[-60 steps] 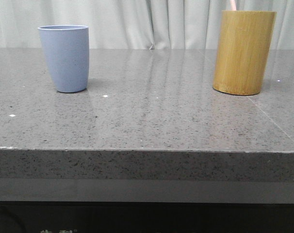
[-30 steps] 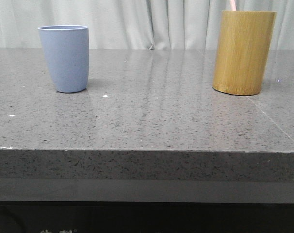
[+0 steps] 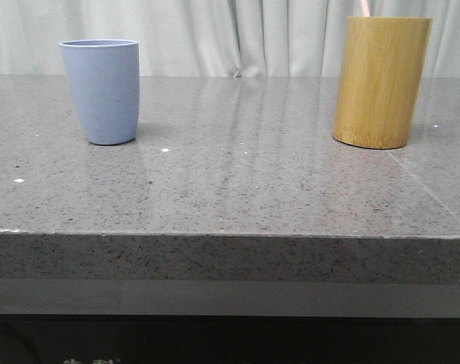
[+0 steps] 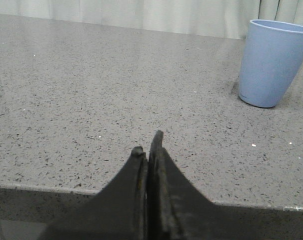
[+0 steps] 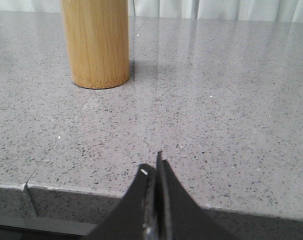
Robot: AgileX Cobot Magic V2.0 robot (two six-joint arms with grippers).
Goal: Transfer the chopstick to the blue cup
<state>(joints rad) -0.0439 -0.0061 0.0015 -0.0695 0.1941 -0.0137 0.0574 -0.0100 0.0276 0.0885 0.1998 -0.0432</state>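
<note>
The blue cup [image 3: 101, 91] stands upright at the far left of the grey stone table; it also shows in the left wrist view [image 4: 272, 62]. A thin pale pink chopstick tip [image 3: 363, 8] sticks out of the yellow-brown bamboo cylinder [image 3: 380, 81] at the far right; the cylinder shows in the right wrist view [image 5: 95, 42] with its top cut off. My left gripper [image 4: 148, 145] is shut and empty at the table's front edge, well short of the cup. My right gripper [image 5: 153, 166] is shut and empty at the front edge, short of the cylinder. Neither gripper shows in the front view.
The table's front edge [image 3: 230, 236] runs across the front view. A seam in the stone [image 3: 431, 191] runs forward from the bamboo cylinder. White curtains [image 3: 237, 34] hang behind the table.
</note>
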